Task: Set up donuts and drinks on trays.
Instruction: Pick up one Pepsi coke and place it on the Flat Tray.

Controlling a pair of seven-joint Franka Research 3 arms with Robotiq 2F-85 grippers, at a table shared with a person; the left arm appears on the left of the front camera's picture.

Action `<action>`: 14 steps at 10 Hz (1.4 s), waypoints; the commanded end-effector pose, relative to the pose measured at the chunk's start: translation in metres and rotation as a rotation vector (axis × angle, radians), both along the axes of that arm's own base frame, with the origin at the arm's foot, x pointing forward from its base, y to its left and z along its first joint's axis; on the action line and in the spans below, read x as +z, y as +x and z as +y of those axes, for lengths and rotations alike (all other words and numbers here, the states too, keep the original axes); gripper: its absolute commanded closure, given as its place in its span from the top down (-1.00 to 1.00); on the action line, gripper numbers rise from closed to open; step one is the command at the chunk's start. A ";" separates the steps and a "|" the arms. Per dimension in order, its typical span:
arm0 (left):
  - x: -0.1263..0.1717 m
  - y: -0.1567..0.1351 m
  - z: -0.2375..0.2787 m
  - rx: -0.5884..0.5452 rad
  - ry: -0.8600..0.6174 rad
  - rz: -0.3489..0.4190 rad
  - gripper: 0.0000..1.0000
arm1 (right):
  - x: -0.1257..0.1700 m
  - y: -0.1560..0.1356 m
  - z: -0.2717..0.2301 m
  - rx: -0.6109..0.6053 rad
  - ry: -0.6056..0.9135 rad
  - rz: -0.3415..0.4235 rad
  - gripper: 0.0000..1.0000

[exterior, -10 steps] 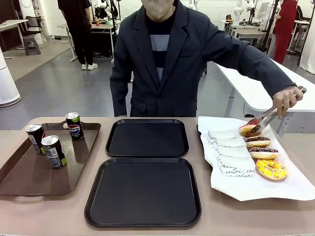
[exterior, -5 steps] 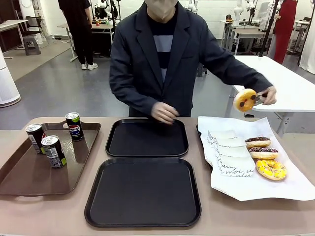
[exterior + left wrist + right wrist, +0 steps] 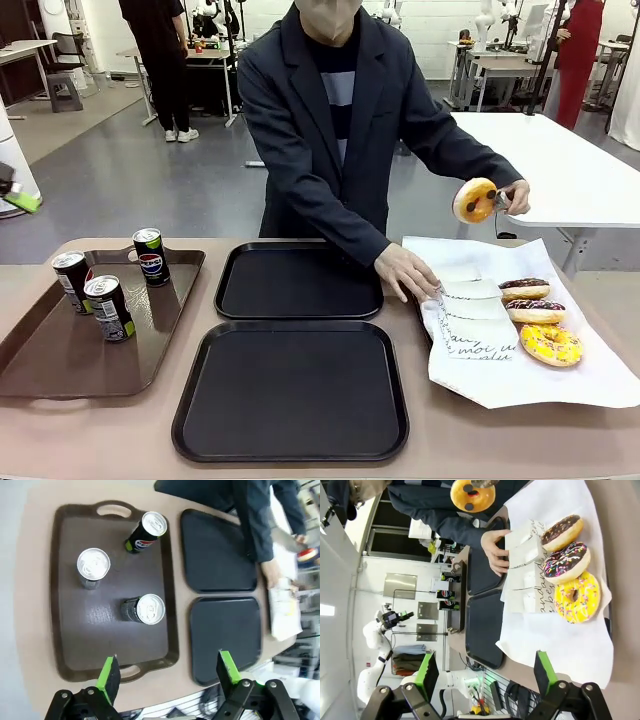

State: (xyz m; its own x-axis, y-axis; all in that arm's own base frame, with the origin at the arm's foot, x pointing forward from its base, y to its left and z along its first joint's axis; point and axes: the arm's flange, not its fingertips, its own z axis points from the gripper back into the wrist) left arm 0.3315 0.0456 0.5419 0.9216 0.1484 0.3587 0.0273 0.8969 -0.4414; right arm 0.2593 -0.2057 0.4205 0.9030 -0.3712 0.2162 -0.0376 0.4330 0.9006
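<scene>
- Left jaws wide apart, gripping nothing, high over brown tray (image 3: 65,645); right jaws likewise, over white paper (image 3: 560,650).
- Two black trays (image 3: 290,390) mid-bench, one behind the other.
- Three cans (image 3: 108,307) upright on brown tray.
- Three donuts (image 3: 550,343) on paper; fourth donut (image 3: 473,200) held aloft in person's tongs (image 3: 517,196).

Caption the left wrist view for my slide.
Open left pincer above three cans on a brown tray, beside two black trays.
</scene>
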 end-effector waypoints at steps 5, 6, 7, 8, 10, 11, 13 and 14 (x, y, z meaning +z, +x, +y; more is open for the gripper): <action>-0.019 0.044 -0.098 -0.076 0.439 0.198 1.00 | -0.001 0.000 0.000 -0.001 0.012 -0.014 1.00; -0.035 0.055 -0.105 -0.063 0.454 0.220 1.00 | -0.001 0.000 0.000 -0.001 0.012 -0.014 1.00; -0.052 0.066 -0.109 -0.043 0.449 0.236 1.00 | -0.001 0.000 0.000 -0.001 0.012 -0.014 1.00; -0.065 0.074 -0.109 -0.038 0.433 0.254 1.00 | -0.001 0.000 0.000 -0.001 0.012 -0.014 1.00; -0.086 0.086 -0.110 -0.015 0.407 0.281 1.00 | -0.001 0.000 0.000 -0.001 0.012 -0.014 1.00; -0.092 0.093 -0.111 -0.011 0.417 0.282 1.00 | -0.001 0.000 0.000 -0.001 0.012 -0.014 1.00; -0.096 0.098 -0.110 -0.024 0.366 0.317 1.00 | -0.001 0.000 0.000 -0.001 0.012 -0.014 1.00; -0.099 0.090 -0.106 -0.035 0.406 0.295 1.00 | -0.001 0.000 0.000 -0.001 0.012 -0.014 1.00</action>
State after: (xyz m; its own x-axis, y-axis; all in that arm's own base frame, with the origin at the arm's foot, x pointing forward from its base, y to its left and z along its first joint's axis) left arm 0.4263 -0.0601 0.4405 0.9951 0.0205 0.0963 -0.0148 0.9981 -0.0591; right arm 0.2585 -0.2061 0.4207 0.9028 -0.3725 0.2150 -0.0358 0.4332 0.9006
